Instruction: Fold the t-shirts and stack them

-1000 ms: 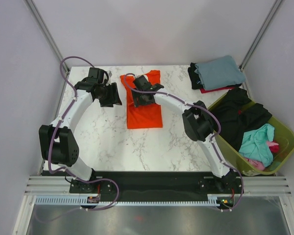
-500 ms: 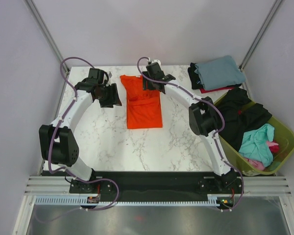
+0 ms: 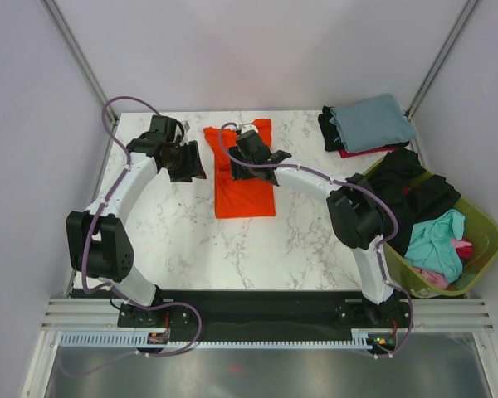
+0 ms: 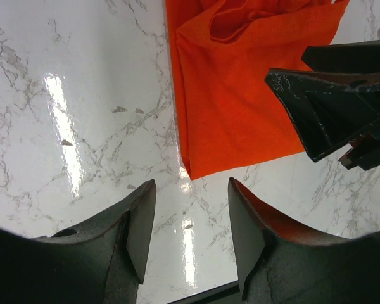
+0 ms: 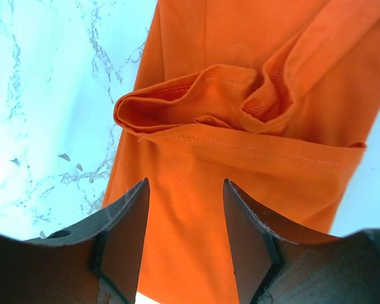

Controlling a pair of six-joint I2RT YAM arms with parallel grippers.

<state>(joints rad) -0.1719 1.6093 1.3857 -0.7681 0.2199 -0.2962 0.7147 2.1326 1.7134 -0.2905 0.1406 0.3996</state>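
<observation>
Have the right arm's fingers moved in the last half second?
Yes. Seen from above, the right fingers pulled back from the table's far edge toward the robot's bases, now over the orange t-shirt.

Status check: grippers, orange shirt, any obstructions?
Left gripper open, at edge of orange t-shirt. Right gripper open over its bunched fold. Shirt part-folded, ungripped. Nothing in the way.

Marble table (image 3: 183, 228) carries orange t-shirt (image 3: 247, 192), folded stack (image 3: 372, 121), perhaps basket (image 3: 484, 225).
</observation>
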